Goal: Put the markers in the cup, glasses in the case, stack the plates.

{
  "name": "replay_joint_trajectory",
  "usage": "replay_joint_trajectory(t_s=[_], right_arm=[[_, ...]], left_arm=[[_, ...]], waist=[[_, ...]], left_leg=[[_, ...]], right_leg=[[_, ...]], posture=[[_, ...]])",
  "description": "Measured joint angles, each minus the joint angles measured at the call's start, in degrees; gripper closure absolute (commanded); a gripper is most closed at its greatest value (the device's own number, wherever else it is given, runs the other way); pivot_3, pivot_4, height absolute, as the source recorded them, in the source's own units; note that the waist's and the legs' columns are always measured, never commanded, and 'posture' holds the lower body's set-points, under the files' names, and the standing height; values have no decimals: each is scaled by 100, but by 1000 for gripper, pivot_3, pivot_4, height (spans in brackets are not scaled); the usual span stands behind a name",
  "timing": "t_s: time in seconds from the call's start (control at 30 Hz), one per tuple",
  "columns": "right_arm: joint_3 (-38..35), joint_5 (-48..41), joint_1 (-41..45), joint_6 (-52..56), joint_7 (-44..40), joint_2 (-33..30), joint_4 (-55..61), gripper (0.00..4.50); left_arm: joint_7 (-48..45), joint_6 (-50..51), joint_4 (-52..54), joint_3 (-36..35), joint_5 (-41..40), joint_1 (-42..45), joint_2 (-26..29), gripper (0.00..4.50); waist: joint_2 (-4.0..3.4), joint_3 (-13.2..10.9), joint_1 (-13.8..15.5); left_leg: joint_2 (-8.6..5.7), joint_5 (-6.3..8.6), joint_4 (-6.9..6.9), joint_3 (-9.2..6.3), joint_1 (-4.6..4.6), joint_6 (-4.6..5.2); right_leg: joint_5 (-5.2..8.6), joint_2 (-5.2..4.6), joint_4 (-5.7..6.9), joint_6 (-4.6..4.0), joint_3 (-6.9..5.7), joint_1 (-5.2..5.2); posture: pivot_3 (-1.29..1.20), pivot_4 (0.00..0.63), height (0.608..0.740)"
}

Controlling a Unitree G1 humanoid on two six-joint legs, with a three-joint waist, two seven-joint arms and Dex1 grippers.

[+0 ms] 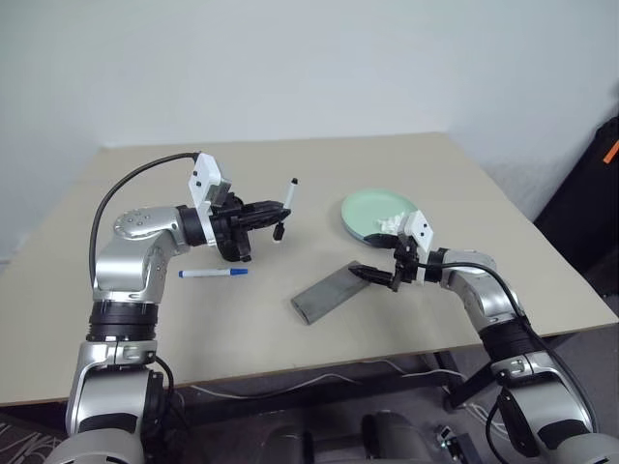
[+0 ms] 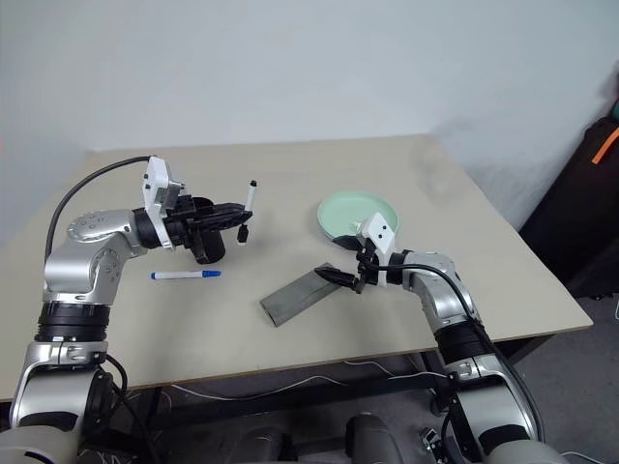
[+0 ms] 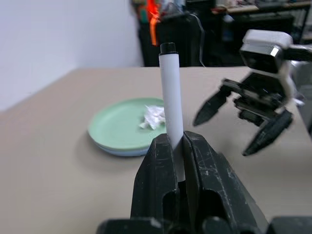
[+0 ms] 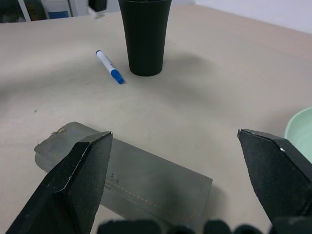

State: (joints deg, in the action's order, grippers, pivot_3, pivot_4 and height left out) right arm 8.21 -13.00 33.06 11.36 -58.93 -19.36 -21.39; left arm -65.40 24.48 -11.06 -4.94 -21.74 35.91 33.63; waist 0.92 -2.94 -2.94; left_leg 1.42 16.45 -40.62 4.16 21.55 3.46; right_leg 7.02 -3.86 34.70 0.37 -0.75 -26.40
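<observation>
Gripping one marker (image 1: 291, 196) upright, the left end effector (image 1: 274, 214) carries it near the cup (image 4: 145, 34) for dropping in; the other marker (image 1: 213, 274) lies on the bench (image 1: 406, 164). Above the case (image 1: 329, 292), the right end effector (image 1: 379, 275) hovers, spread open.

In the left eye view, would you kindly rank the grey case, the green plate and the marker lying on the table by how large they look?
1. The grey case and the green plate look about alike in extent, so I would not rank them apart.
2. The marker lying on the table is plainly the smallest.
</observation>
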Motion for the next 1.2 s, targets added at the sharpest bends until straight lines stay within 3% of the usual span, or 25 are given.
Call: replay_joint_trajectory(t_s=[0.2,0.37,1.2], right_arm=[[2,1,13,0,0,2,-3,40],[30,2,12,0,3,37,11,40],[31,3,12,-2,4,41,11,40]], left_arm=[[269,-3,27,-36,-118,-85,-67,4471],[1182,-321,-101,-542,-193,-37,-494,4471],[1919,-1188,-388,-582,-40,8,-695,4471]], waist=[[0,0,0],[1,0,1],[1,1,5]], left_leg=[[1,-1,0,0,0,-3],[-2,-1,0,-1,1,-3],[-1,0,1,3,-1,-5]], right_leg=[[0,0,-1,-1,-1,1],[0,-3,-3,0,0,3],[0,-4,-3,-1,-4,6]], posture=[[0,0,720],[0,0,720],[0,0,720]])
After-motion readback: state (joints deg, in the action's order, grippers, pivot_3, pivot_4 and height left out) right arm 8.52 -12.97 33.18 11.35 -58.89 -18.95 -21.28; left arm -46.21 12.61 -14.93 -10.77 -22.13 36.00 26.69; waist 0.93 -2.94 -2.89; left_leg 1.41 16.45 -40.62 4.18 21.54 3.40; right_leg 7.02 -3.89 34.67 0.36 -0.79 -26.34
